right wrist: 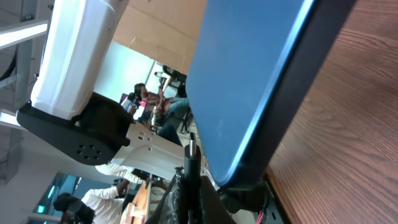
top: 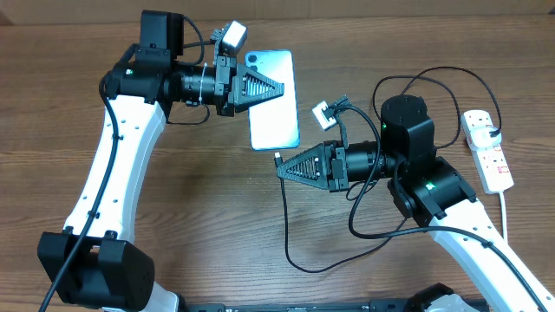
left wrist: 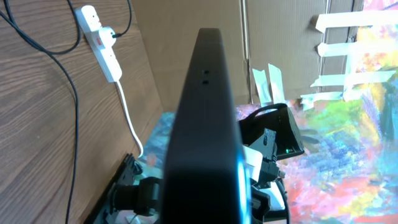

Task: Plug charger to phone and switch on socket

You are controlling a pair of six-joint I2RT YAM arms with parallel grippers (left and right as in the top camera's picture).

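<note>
Right pincer [top: 281, 170], clamped on the charger tip [top: 277, 159], should line it squarely with the phone [top: 277, 121] that left pincer [top: 279, 87] clamps

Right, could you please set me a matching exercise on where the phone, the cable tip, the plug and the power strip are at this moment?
Things:
1. phone
2. cable tip
3. plug
4. power strip

Places:
A. pushed into the power strip
B. lying on the table at the robot's far right
C. pinched in the right gripper
D. held by one side in the left gripper

Pairs: 1-D, 2-C, 3-A, 4-B.
</note>
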